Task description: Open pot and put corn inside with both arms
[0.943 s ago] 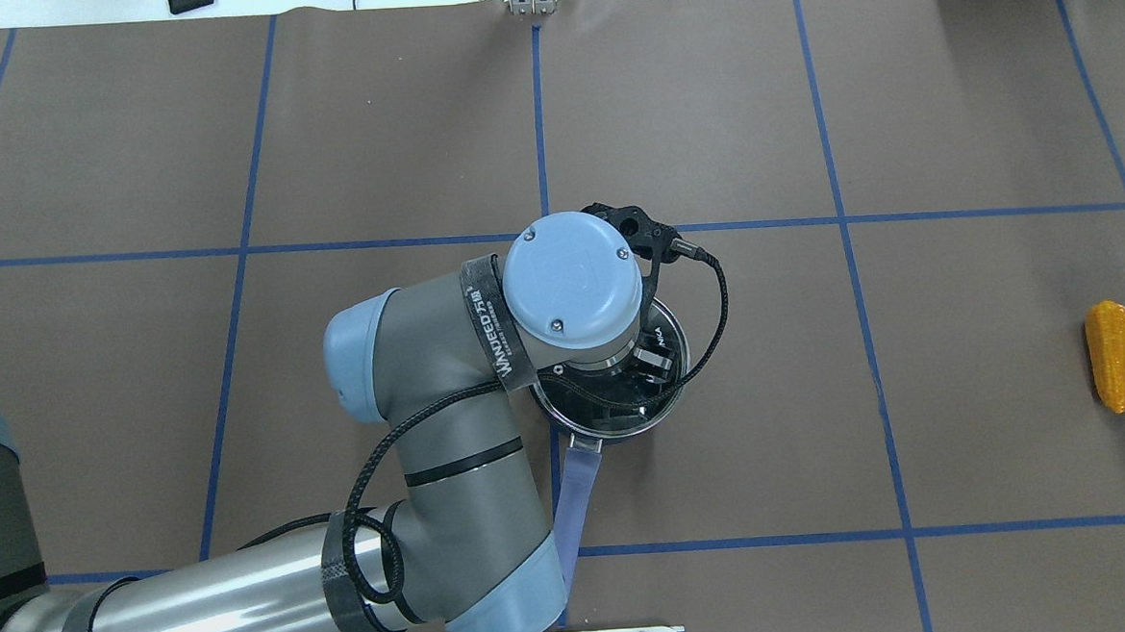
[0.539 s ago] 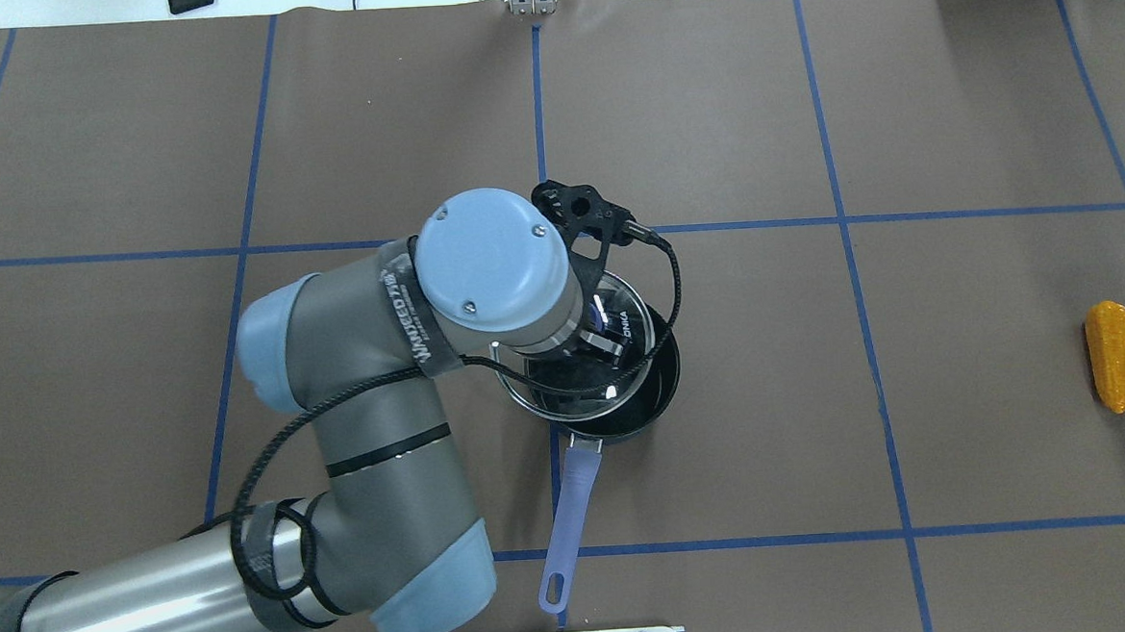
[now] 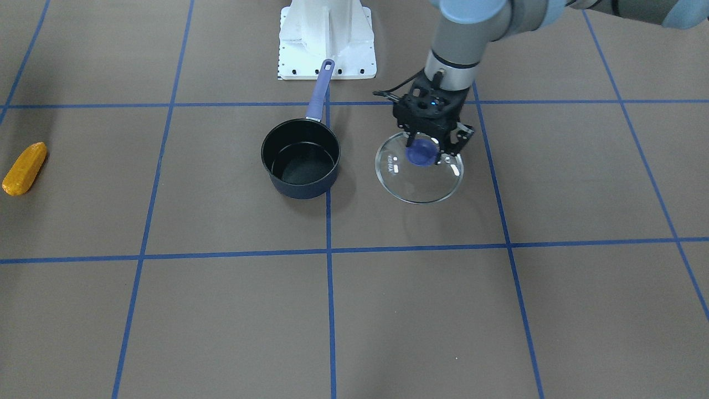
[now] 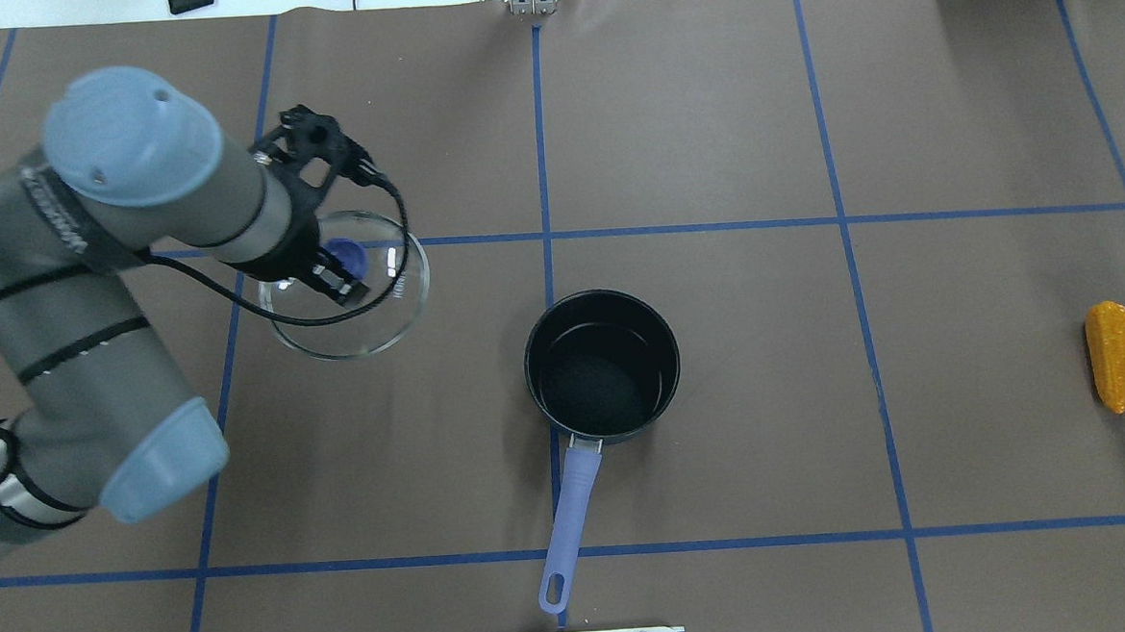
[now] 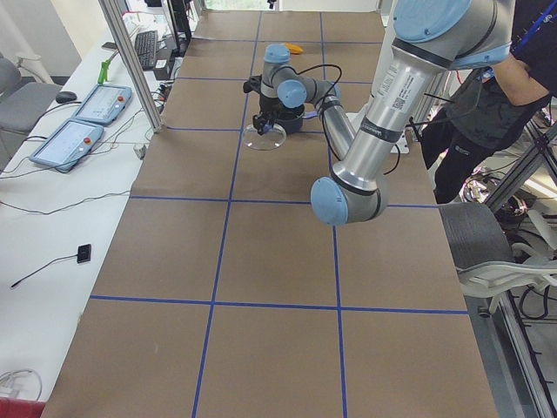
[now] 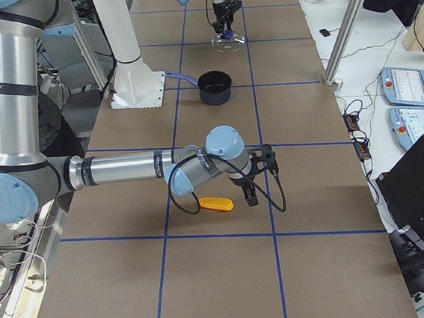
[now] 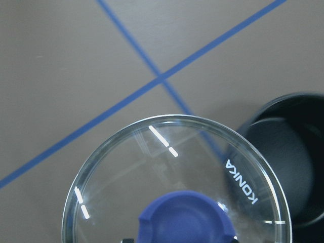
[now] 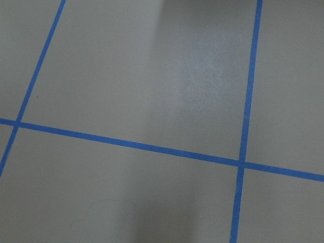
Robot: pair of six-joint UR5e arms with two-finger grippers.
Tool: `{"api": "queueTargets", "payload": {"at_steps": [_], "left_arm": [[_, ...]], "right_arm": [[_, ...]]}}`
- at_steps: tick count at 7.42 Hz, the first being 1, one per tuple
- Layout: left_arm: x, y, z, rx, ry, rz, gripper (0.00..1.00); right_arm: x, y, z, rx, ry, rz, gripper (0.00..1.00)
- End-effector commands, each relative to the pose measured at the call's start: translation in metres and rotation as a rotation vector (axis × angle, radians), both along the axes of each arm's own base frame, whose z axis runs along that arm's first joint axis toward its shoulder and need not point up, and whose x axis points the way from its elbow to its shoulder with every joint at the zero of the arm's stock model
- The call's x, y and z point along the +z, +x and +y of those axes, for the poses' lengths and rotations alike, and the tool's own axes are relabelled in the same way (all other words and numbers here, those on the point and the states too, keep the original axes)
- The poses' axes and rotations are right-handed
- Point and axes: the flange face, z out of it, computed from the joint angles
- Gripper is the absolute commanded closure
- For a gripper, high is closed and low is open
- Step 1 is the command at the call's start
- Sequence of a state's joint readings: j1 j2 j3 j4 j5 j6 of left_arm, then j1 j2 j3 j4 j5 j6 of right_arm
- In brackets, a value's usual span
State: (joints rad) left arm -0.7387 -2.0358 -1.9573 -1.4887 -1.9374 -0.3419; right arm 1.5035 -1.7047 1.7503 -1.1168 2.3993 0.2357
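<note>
Swung lid (image 4: pixel 381 304) off pot (image 4: pixel 602 367) toward left edge of bench (image 4: pixel 706 106), gripping its knob (image 4: pixel 349 259) with left tool (image 4: pixel 341 273). Right tool (image 6: pixel 248 193) is empty, hovering by corn (image 4: pixel 1111 357) near right edge; cannot read whether it is open or closed. Light, stiff, bumpy: grasp mid-cob.

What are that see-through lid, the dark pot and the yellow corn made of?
Lid: clear glass, it seems, the table shows through; knob looks plastic. Pot: probably coated metal, glossy dark blue outside, black inside. Corn: likely plastic, uniform bumpy orange-yellow.
</note>
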Motion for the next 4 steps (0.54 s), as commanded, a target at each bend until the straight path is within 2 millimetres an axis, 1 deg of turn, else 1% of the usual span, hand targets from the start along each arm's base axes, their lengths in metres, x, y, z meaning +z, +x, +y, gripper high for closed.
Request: {"api": "queueTargets", "payload": {"at_steps": [1, 2, 3, 4], "left_arm": [[0.125, -0.096, -0.013, 0.110, 0.056, -0.065, 1.00], [0.178, -0.133, 0.000, 0.147, 0.071, -0.050, 1.00], [0.222, -0.157, 0.022, 0.182, 0.077, -0.044, 1.00], [0.257, -0.173, 0.044, 0.192, 0.089, -0.046, 1.00]], "right_arm": [[-0.001, -0.002, 0.000, -0.004, 0.002, 0.001, 0.00], [0.000, -0.003, 0.000, -0.004, 0.000, 0.003, 0.00], [0.000, -0.003, 0.000, -0.004, 0.000, 0.003, 0.00], [0.000, -0.003, -0.001, -0.006, 0.000, 0.003, 0.00]]}}
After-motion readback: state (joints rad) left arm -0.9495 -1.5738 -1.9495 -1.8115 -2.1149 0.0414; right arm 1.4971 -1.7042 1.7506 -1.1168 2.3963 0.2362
